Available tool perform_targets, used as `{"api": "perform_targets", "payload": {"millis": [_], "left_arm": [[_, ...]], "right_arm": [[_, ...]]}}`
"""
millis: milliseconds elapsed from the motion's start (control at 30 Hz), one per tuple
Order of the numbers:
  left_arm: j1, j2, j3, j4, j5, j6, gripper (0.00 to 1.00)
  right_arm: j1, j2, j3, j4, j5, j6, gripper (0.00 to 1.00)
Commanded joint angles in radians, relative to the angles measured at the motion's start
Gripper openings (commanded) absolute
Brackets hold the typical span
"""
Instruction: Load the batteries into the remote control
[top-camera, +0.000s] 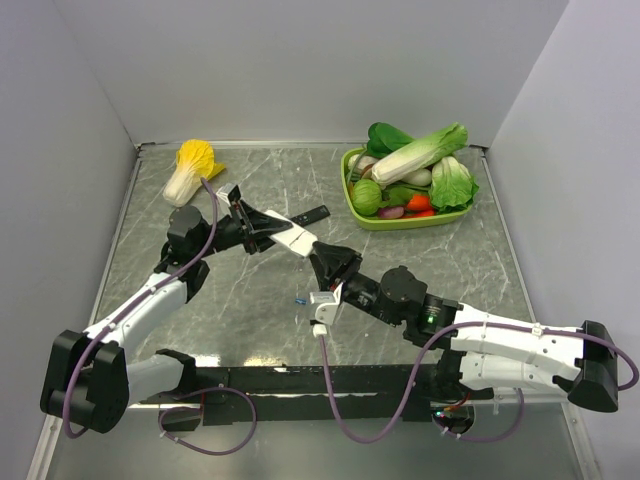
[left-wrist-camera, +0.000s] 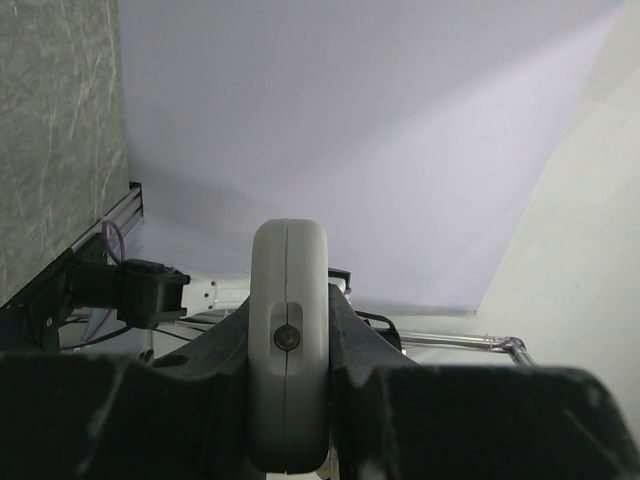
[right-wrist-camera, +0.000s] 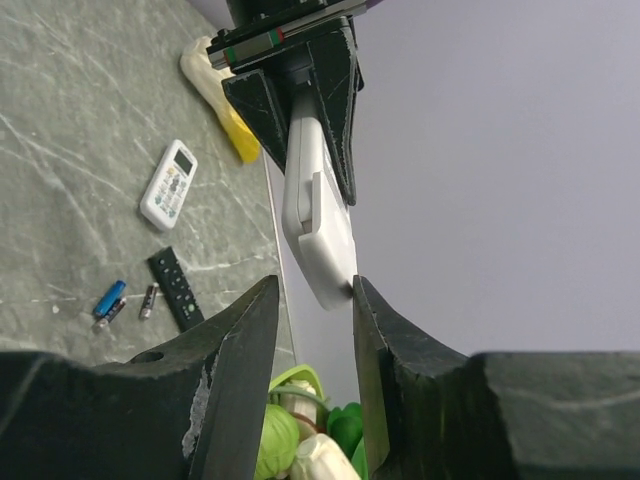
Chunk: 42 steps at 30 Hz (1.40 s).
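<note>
Grips the remote control (right-wrist-camera: 318, 230) aloft in the left gripper (top-camera: 262, 232). Spreads the right gripper (right-wrist-camera: 315, 300) open about its free end. Shows print on the small remote (right-wrist-camera: 168, 184) too tiny to read.

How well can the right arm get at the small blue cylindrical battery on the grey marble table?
Probably yes: the right gripper is open and empty, and the blue battery lies uncovered on the table. It must first back off the white plastic remote control held up by the left gripper.

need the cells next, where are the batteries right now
In the right wrist view the batteries lie on the table at lower left, beside the slim black remote.
</note>
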Motion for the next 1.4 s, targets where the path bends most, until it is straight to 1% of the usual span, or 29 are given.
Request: {"api": "perform_targets", "payload": {"millis": [0, 267, 367, 467, 733, 933, 967, 1033, 1100, 1167, 1200, 1300, 1333, 1367], "left_arm": [[-0.005, -0.029, 0.005, 0.061, 0.007, -0.011, 0.01], [-0.005, -0.026, -0.006, 0.076, 0.008, -0.013, 0.01], [-0.006, -0.021, -0.011, 0.086, 0.008, -0.015, 0.01], [-0.006, -0.016, -0.020, 0.098, 0.008, -0.019, 0.01], [-0.005, -0.007, -0.024, 0.102, 0.010, -0.011, 0.01], [-0.002, 0.020, -0.037, 0.118, 0.011, 0.010, 0.01], [0.000, 0.025, -0.041, 0.131, 0.011, 0.008, 0.01], [0.006, 0.045, -0.044, 0.161, 0.011, 0.008, 0.01], [0.009, 0.063, -0.040, 0.171, 0.019, 0.025, 0.01], [0.012, 0.074, -0.026, 0.155, 0.022, 0.050, 0.01], [0.012, 0.080, -0.023, 0.155, 0.020, 0.071, 0.01], [0.014, 0.088, -0.024, 0.164, 0.011, 0.108, 0.01], [0.014, 0.089, -0.031, 0.174, 0.008, 0.116, 0.01], [0.015, 0.091, -0.034, 0.185, 0.005, 0.125, 0.01]], "right_arm": [[0.005, -0.005, 0.061, -0.048, -0.001, 0.038, 0.44], [0.007, 0.007, 0.090, -0.076, 0.002, 0.064, 0.50], [0.004, 0.011, 0.100, -0.084, 0.002, 0.075, 0.55], [0.007, 0.011, 0.103, -0.081, 0.005, 0.082, 0.62], [0.004, 0.020, 0.123, -0.081, 0.002, 0.102, 0.73], [0.005, 0.003, 0.150, -0.151, -0.018, 0.139, 0.90], [0.004, -0.009, 0.153, -0.179, -0.029, 0.159, 0.95], [0.005, -0.022, 0.159, -0.209, -0.041, 0.180, 0.98], [0.004, -0.037, 0.176, -0.277, -0.054, 0.223, 1.00], [0.005, -0.054, 0.190, -0.308, -0.067, 0.276, 1.00], [0.005, -0.058, 0.208, -0.371, -0.069, 0.297, 1.00], [0.004, -0.075, 0.253, -0.436, -0.051, 0.438, 1.00], [0.001, -0.077, 0.268, -0.459, -0.043, 0.532, 1.00], [-0.004, -0.074, 0.287, -0.481, -0.037, 0.582, 1.00]]}}
